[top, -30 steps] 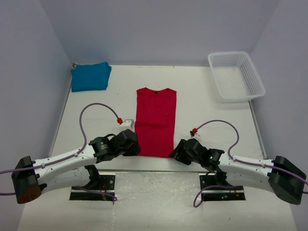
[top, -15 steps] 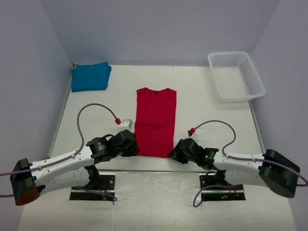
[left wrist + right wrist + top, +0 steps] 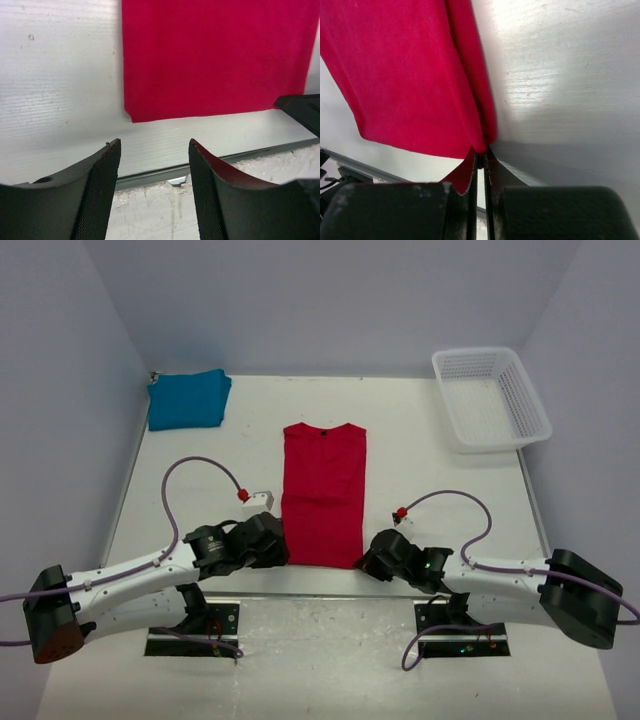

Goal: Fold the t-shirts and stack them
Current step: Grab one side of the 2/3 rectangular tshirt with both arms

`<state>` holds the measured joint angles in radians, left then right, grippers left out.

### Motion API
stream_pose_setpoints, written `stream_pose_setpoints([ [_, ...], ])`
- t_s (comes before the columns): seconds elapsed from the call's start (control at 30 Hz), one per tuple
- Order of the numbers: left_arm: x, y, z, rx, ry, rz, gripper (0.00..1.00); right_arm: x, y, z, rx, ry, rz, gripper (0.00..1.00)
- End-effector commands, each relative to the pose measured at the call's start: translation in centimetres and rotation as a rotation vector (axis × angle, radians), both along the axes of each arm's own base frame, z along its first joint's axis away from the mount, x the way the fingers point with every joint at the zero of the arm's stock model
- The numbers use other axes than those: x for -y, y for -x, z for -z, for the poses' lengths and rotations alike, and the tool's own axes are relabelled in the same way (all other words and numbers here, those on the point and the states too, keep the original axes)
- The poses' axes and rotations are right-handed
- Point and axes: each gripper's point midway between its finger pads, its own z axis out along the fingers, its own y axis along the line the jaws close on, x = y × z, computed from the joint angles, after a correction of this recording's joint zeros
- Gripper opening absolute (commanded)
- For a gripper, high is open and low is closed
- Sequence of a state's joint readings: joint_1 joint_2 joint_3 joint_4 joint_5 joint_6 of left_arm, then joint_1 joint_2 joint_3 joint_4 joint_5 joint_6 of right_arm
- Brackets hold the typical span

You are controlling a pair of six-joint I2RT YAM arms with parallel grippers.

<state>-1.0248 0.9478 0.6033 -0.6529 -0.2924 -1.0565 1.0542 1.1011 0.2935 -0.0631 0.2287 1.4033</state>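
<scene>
Grippers first: right gripper (image 3: 479,152) has its jaws pressed together, with a pinch of the red t-shirt (image 3: 405,75) caught between the tips at a hem corner. The cloth rises in a narrow ridge from that pinch. In the top view it sits low at the shirt's lower right corner, just right of centre frame.

Opposite side: left gripper (image 3: 155,145) stands partly spread with nothing between the fingers. Its tips are just short of the shirt's lower left corner and do not touch it. Bare table (image 3: 60,75) shows in the gap.

Red t-shirt, top view: folded to a long narrow strip, lying flat at centre frame, collar toward the top, hem toward the arm bases.

Second garment, teal-blue t-shirt (image 3: 188,398): folded into a compact block at upper left of frame, well apart from the red one.

White mesh basket (image 3: 528,405): upper right of frame, on the table.
</scene>
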Motion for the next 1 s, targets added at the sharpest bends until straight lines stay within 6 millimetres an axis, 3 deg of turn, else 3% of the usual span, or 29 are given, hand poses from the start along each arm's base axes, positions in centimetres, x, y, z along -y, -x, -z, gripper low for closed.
stream_pose_setpoints([
  [0.0, -1.3, 0.0, 1.2, -0.019, -0.056, -0.071, 0.59, 2.3, 0.0, 1.2, 0.006, 0.133, 0.023, 0.00],
  [0.53, -1.0, 0.8, 4.8, -0.073, -0.047, -0.079, 0.58, 1.6, 0.5, 1.2, 0.018, 0.136, -0.019, 0.00],
  [0.97, 0.1, -0.6, 5.0, -0.048, -0.053, -0.082, 0.53, 2.4, 0.8, 1.0, 0.025, 0.134, -0.004, 0.00],
])
